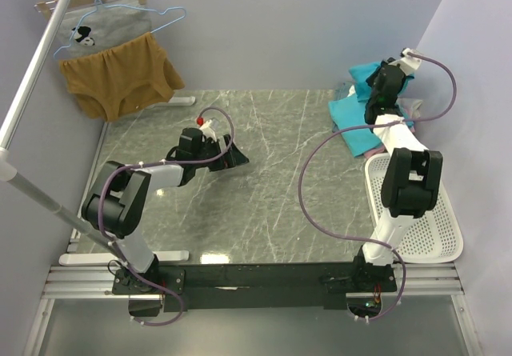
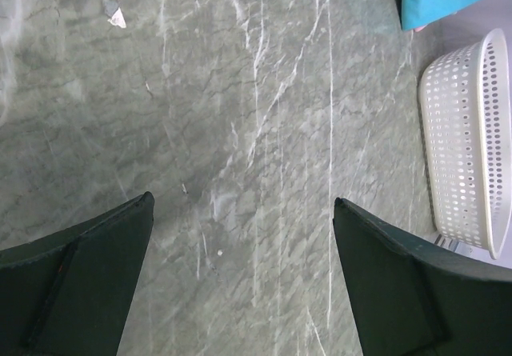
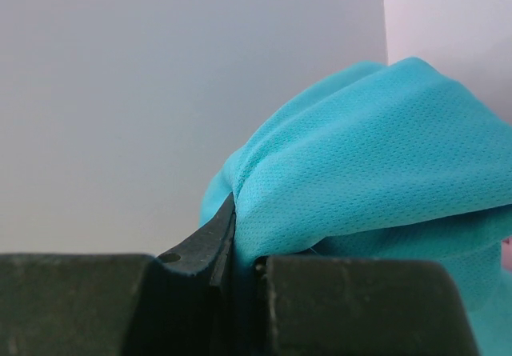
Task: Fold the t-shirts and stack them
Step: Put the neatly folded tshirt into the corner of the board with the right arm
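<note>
Near edge of table (image 1: 280, 188): both arm bases side by side, L arm on left, R on right.
Near right: white perforated basket (image 1: 428, 228) on the tabletop, beside R arm; its long side runs near-far.
Left gripper (image 1: 236, 158): mid-left over bare marble, fingers spread wide, nothing btwn them, pointing toward right side of table.
Far right corner: t-shirts (image 1: 356, 120) in a loose pile by the wall; lighter turquoise spread at the front, teal bunched behind, bits of pink and white at the edges.
Right gripper (image 3: 244, 264): reached out over that pile, fingers pressed together, pinching a fold of the turquoise shirt (image 3: 384, 156).
Shirt direction: bunched, so no clear long axis; the gathered fold rises from the fingers up and to the right, w/ wall behind.
Far left: mustard-brown garment (image 1: 120, 80) and grey printed garment (image 1: 108, 28) hanging on a rail, well apart from the pile.
Top view only: whole pile, both arms, hangers.
R wrist only: the pinch itself and the mesh weave of the cloth.
L wrist only: the open gap over marble, basket (image 2: 464, 132) wall, turquoise corner at the top right.
</note>
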### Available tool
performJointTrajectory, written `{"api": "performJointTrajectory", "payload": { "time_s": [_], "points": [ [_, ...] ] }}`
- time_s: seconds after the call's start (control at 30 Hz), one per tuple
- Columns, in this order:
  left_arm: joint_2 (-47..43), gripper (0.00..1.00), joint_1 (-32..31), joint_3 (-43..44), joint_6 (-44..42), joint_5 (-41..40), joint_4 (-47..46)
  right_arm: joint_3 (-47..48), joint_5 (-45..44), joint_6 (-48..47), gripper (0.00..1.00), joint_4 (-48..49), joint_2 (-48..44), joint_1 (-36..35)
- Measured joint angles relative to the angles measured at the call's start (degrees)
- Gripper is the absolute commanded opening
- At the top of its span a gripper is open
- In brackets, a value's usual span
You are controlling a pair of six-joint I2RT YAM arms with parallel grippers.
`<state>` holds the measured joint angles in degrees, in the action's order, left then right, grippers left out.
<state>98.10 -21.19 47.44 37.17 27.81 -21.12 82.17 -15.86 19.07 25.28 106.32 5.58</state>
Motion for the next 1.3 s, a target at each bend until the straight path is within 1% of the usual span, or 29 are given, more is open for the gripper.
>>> {"api": "performJointTrajectory", "payload": {
  "time_s": [0.2, 0.33, 0.53, 0.67, 0.83, 1.0, 1.17, 1.27, 1.3],
  "points": [
    [0.57, 0.99, 0.00, 0.37, 0.04, 0.48, 0.02, -0.20, -2.49, -4.26, 0.00, 3.78, -0.22, -3.15],
    [0.96, 0.99, 0.00, 1.05, 0.02, 0.92, 0.04, -2.47, -5.05, -5.81, 0.00, 6.25, -1.60, -4.48],
    [1.20, 0.99, 0.00, 1.42, -0.02, 1.33, 0.04, -4.96, -12.81, -9.42, 0.00, 11.10, -2.38, -5.25],
    [1.42, 0.99, 0.00, 1.42, 0.00, 1.62, -0.07, -5.07, -12.98, -10.01, 0.00, 10.56, -2.27, -5.75],
    [2.82, 0.99, 0.00, 1.42, 0.02, 2.12, -0.33, -2.86, -8.59, -7.69, 0.01, 5.25, 0.04, -6.58],
    [3.02, 0.99, 0.00, 1.42, -0.02, 2.38, -0.39, -0.20, -2.80, -2.38, 0.06, -3.54, 4.28, -6.95],
    [3.80, 1.00, 0.00, 1.42, 0.00, 2.99, -0.46, 0.57, 0.59, 3.30, 0.09, -13.46, 6.95, -6.86],
    [4.48, 0.99, 0.00, 1.09, 0.04, 3.39, -0.48, 0.46, 2.12, 6.12, 0.00, -16.76, 7.19, -6.69],
    [4.66, 0.99, 0.00, 0.92, 0.04, 3.50, -0.48, 0.15, 2.62, 6.84, 0.00, -16.74, 7.13, -6.62]
  ]
}}
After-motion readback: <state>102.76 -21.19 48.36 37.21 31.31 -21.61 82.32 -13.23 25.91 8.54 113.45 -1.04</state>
